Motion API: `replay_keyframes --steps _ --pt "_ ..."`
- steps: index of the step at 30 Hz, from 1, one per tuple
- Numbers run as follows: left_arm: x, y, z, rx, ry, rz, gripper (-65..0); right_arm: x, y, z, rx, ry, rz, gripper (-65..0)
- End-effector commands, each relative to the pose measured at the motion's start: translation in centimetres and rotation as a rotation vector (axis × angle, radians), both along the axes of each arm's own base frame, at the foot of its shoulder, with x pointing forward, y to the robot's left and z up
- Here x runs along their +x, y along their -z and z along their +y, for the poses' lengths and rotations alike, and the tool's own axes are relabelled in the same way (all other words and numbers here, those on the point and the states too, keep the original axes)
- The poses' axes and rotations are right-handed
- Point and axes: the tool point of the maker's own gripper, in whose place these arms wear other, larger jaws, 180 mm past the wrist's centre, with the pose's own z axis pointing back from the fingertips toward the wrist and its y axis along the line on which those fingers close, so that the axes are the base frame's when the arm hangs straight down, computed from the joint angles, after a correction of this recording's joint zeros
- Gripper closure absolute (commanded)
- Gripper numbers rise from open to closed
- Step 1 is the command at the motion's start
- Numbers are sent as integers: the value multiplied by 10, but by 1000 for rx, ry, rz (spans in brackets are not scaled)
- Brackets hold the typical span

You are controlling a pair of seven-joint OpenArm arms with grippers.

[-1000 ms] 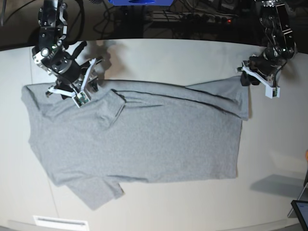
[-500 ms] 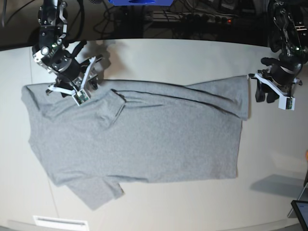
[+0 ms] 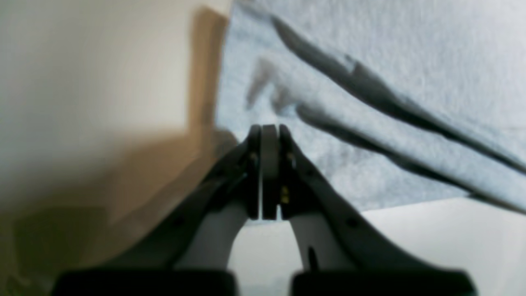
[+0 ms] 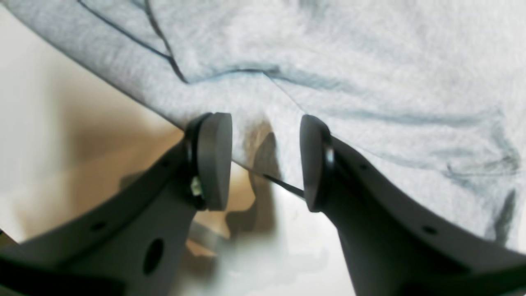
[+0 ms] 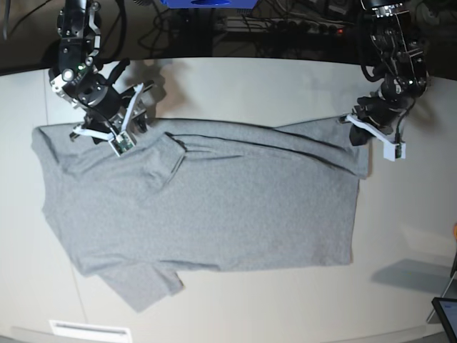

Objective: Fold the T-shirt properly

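the table (image 5: pixel 250 78) is a plain off-white surface filling most of the view. along its far edge there's a dark strip with a tangle of black cables (image 5: pixel 285 28), and a blue thing (image 5: pixel 207 3) sits cut off at the top. a white label (image 5: pixel 89 330) lies near the front edge, and a dark screen corner (image 5: pixel 446 314) pokes in bottom right.

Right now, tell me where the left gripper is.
In the base view the left gripper sits at the upper right, shut at the T-shirt's far hem corner.
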Motion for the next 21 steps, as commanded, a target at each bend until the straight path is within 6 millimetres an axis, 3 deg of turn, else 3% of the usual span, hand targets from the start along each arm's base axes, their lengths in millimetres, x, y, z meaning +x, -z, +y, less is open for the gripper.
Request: replay_keyframes --steps 1,4,8,13,21 --pt "7 -5 -5 -9 19 -29 0 6 -9 1 17 -2 -39 -257" --pt "3 8 -11 -29 30 7 0 6 -9 1 17 -2 -39 -257" --pt "-5 18 -6 -27 20 41 0 6 -9 1 16 -1 -39 -257" --pt "-13 17 23 57 40 80 0 6 -9 1 16 0 -37 -257" --pt "-14 8 42 123 64 91 0 8 -10 1 16 -1 -44 -257"
